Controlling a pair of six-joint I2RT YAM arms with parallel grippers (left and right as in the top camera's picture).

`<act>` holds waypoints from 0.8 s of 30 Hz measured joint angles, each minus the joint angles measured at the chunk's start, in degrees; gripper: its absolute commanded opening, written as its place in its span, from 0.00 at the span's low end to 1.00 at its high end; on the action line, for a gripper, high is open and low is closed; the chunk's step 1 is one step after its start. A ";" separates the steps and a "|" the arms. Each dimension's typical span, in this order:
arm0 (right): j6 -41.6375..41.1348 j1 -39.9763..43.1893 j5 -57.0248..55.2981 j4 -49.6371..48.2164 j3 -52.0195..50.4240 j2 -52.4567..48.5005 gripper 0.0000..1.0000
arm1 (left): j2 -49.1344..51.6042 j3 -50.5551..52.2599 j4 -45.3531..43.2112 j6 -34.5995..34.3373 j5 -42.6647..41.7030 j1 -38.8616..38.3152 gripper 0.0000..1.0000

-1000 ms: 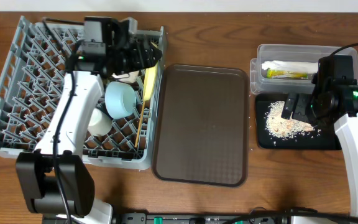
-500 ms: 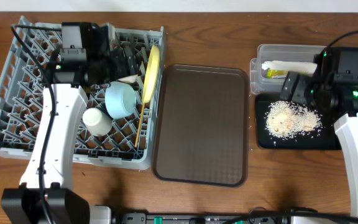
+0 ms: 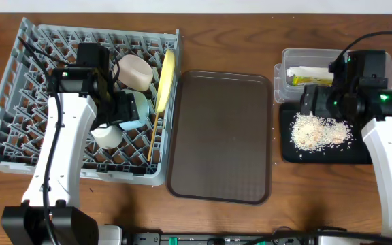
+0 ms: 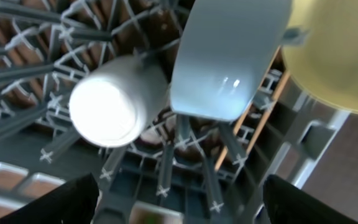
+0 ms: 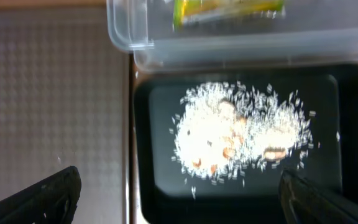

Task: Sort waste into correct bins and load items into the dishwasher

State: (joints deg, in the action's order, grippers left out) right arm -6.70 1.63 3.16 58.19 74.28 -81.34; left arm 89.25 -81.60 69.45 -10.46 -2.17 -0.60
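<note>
Whitish rice scraps (image 5: 241, 140) lie heaped in the black tray (image 5: 328, 180), just beside the clear tub (image 5: 166, 50) holding the wrapper (image 5: 229, 9). The right hand (image 5: 179, 199) hovers above them, wide open and empty. The left hand (image 4: 179, 205), also open and empty, hangs over the dish rack (image 4: 166, 168) near the cup (image 4: 114, 102). The fingertips of both are in view.

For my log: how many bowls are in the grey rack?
2: white bowl at the far side; light blue bowl in front of it. The left arm may hide more.
</note>
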 measured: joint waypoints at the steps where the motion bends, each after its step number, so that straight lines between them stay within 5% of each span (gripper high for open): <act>1: 0.07 0.00 0.00 0.79 0.00 0.02 0.99 | -0.04 0.02 0.55 0.00 0.11 0.00 0.88; 9: 0.68 -0.02 -0.02 -2.03 -4.33 6.12 0.99 | -11.19 4.90 -1.03 0.07 0.96 0.00 0.88; 17: 0.92 -1.03 -0.07 -9.55 -18.08 28.44 0.99 | -34.93 17.90 -10.71 1.38 1.03 0.00 0.88; 24: 0.92 -1.01 -0.61 -4.92 -21.27 43.08 0.99 | -51.60 25.94 -12.22 1.51 1.05 0.00 0.88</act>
State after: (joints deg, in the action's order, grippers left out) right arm -5.78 0.62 2.55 53.28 53.01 -38.26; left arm 37.65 -55.66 57.23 -8.95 -1.13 -0.60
